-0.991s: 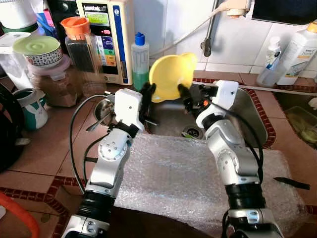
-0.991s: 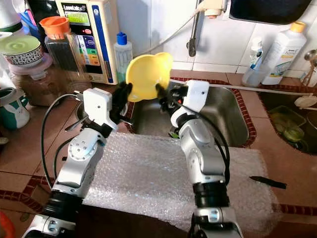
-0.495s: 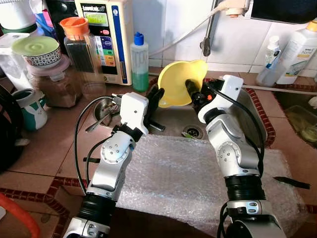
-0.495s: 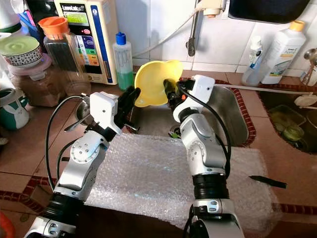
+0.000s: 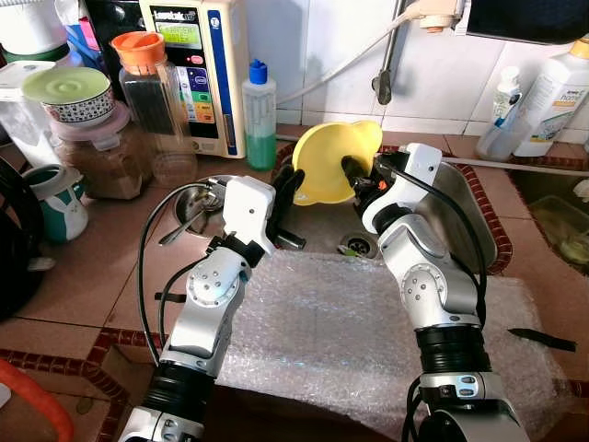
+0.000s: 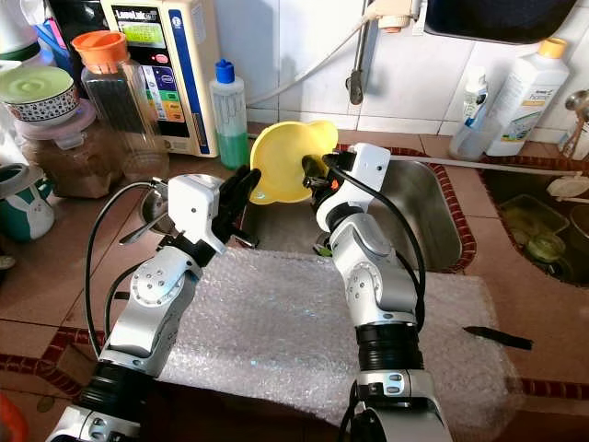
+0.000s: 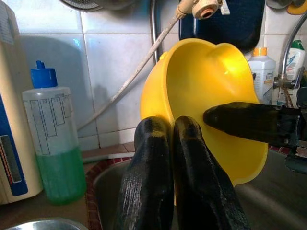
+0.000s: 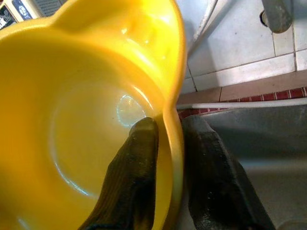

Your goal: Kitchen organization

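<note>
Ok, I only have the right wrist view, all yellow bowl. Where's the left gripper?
Observer: The left gripper has its fingers on either side of the yellow bowl's rim, clamping it.
Operator: What's under the bowl?
Observer: The steel sink; the bowl hangs over its left side, tilted.
Operator: Who's holding it?
Observer: Both grippers, each with one finger inside the rim and one outside.
Operator: Anything beside it?
Observer: A blue-capped bottle of green liquid stands on the counter to the robot's left.
</note>
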### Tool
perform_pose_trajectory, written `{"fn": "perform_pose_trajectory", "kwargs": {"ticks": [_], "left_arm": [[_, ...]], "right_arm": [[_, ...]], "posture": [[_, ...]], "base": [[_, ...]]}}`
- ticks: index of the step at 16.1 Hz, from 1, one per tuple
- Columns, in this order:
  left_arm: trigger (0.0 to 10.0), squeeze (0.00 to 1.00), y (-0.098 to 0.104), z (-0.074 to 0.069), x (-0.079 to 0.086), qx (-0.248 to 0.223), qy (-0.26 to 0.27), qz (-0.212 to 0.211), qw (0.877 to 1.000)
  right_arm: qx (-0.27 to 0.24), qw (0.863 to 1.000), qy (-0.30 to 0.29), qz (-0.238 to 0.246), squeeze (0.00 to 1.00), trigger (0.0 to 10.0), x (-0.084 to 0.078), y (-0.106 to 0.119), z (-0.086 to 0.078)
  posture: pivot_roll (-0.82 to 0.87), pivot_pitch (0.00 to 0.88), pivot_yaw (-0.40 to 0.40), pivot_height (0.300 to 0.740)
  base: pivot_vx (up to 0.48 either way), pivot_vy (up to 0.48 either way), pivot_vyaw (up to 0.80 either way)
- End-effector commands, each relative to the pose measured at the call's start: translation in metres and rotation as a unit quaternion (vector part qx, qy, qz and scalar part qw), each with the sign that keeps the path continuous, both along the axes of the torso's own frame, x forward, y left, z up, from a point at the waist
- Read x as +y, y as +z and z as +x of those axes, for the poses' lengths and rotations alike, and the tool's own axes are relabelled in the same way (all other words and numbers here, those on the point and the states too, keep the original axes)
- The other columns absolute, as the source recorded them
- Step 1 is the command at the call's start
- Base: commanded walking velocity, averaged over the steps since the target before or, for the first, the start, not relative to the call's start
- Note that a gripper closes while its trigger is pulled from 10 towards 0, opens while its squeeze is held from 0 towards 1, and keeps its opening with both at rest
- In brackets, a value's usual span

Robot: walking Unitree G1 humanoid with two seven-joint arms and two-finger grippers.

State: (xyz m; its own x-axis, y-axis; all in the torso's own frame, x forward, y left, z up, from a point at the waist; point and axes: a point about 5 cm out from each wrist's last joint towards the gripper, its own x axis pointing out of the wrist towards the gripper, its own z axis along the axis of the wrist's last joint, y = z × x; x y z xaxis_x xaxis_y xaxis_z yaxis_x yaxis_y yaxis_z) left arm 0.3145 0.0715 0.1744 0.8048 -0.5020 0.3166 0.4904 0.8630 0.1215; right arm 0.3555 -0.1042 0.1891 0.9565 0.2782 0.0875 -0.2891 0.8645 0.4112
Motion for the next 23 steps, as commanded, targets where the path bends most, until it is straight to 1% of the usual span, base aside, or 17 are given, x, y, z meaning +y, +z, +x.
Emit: {"fn": "perform_pose_trajectory", "kwargs": {"ticks": [1, 2, 3, 4, 5, 6, 8, 9, 10, 13, 14, 15, 16, 17, 19, 20, 23], "left_arm": [[0.1, 0.0, 0.017, -0.003, -0.006, -0.041, -0.023, -0.009, 0.999], [3.9, 0.0, 0.016, -0.002, -0.006, -0.041, -0.02, -0.007, 0.999], [5.3, 0.0, 0.016, -0.002, -0.005, -0.042, -0.02, -0.003, 0.999], [6.3, 0.0, 0.015, -0.002, -0.005, -0.042, -0.018, -0.001, 0.999], [6.3, 0.0, 0.016, -0.002, -0.004, -0.043, -0.016, 0.0, 0.999], [6.7, 0.0, 0.016, -0.002, -0.004, -0.045, -0.015, 0.004, 0.999], [9.2, 0.0, 0.015, -0.003, -0.004, -0.044, -0.016, 0.004, 0.999], [10.0, 0.0, 0.015, -0.003, -0.004, -0.042, -0.02, 0.002, 0.999], [10.0, 1.0, 0.015, -0.003, -0.005, -0.038, -0.026, -0.009, 0.999], [10.0, 1.0, 0.014, -0.005, -0.008, -0.03, -0.04, -0.016, 0.999], [10.0, 1.0, 0.012, -0.005, -0.008, -0.023, -0.038, -0.02, 0.999], [10.0, 1.0, 0.01, -0.005, -0.009, -0.012, -0.042, -0.03, 0.999], [10.0, 1.0, 0.007, -0.009, -0.014, -0.001, -0.061, -0.033, 0.998], [10.0, 1.0, 0.006, -0.011, -0.016, 0.006, -0.073, -0.035, 0.997], [10.0, 1.0, 0.0, -0.018, -0.023, 0.03, -0.114, -0.03, 0.993], [10.0, 1.0, -0.001, -0.019, -0.024, 0.034, -0.12, -0.028, 0.992], [10.0, 1.0, -0.006, -0.022, -0.023, 0.045, -0.125, -0.012, 0.991]], "right_arm": [[0.036, 0.999, -0.024, 0.0, 0.0, 0.0, -0.009, -0.011, 0.002], [0.039, 0.999, -0.026, 0.0, 0.0, 0.0, -0.01, -0.012, 0.002], [0.041, 0.999, -0.027, 0.001, 0.0, 0.0, -0.01, -0.012, 0.003], [0.045, 0.998, -0.032, 0.005, 0.0, 0.0, -0.011, -0.013, 0.003], [0.047, 0.998, -0.034, 0.006, 0.0, 0.0, -0.011, -0.013, 0.004], [0.049, 0.998, -0.037, 0.006, 0.0, 0.0, -0.013, -0.014, 0.004], [0.058, 0.997, -0.044, 0.013, 0.0, 0.0, -0.015, -0.016, 0.004], [0.059, 0.997, -0.045, 0.014, 0.0, 0.0, -0.015, -0.016, 0.004], [0.061, 0.997, -0.046, 0.013, 0.0, 0.0, -0.015, -0.017, 0.004], [0.062, 0.996, -0.056, 0.014, 0.0, 0.0, -0.016, -0.018, 0.004], [0.059, 0.995, -0.075, -0.005, 0.0, 0.0, -0.02, -0.018, 0.004], [0.053, 0.992, -0.106, -0.043, 0.0, 0.0, -0.027, -0.019, 0.005], [0.051, 0.987, -0.142, -0.06, 0.0, 0.0, -0.035, -0.019, 0.006], [0.05, 0.984, -0.158, -0.071, 0.0, 0.0, -0.038, -0.019, 0.007], [0.047, 0.966, -0.23, -0.106, 0.0, 0.0, -0.056, -0.021, 0.009], [0.051, 0.962, -0.241, -0.114, 0.0, 0.0, -0.06, -0.024, 0.01], [0.056, 0.933, -0.291, -0.204, 0.0, 0.0, -0.084, -0.04, 0.013]], "posture": [[-0.03, 0.0, 0.029, 0.74], [-0.03, 0.0, 0.028, 0.74], [-0.03, 0.0, 0.028, 0.74], [-0.03, 0.0, 0.028, 0.74], [-0.03, 0.0, 0.028, 0.74], [-0.03, 0.0, 0.029, 0.74], [-0.03, 0.0, 0.03, 0.74], [-0.03, 0.0, 0.031, 0.74], [-0.03, 0.0, 0.031, 0.74], [-0.03, 0.0, 0.031, 0.74], [-0.03, 0.0, 0.031, 0.74], [-0.03, 0.0, 0.031, 0.74], [-0.03, 0.0, 0.031, 0.74], [-0.03, 0.0, 0.031, 0.74], [-0.02, 0.0, 0.032, 0.74], [-0.02, 0.0, 0.032, 0.74], [-0.02, 0.0, 0.034, 0.74]], "base": [[0.0, 0.0, 0.0], [0.0, 0.0, 0.0], [0.0, 0.0, 0.0], [0.0, 0.0, 0.0], [0.0, 0.0, 0.0], [0.0, 0.0, 0.0], [0.0, 0.0, 0.0], [0.0, 0.0, 0.0], [0.0, 0.0, 0.0], [0.0, 0.0, 0.0], [0.0, 0.0, 0.0], [0.0, 0.0, 0.0], [0.0, 0.0, 0.0], [0.0, 0.0, 0.0], [0.0, 0.0, 0.0], [0.0, 0.0, 0.0], [0.0, 0.0, 0.0]]}}
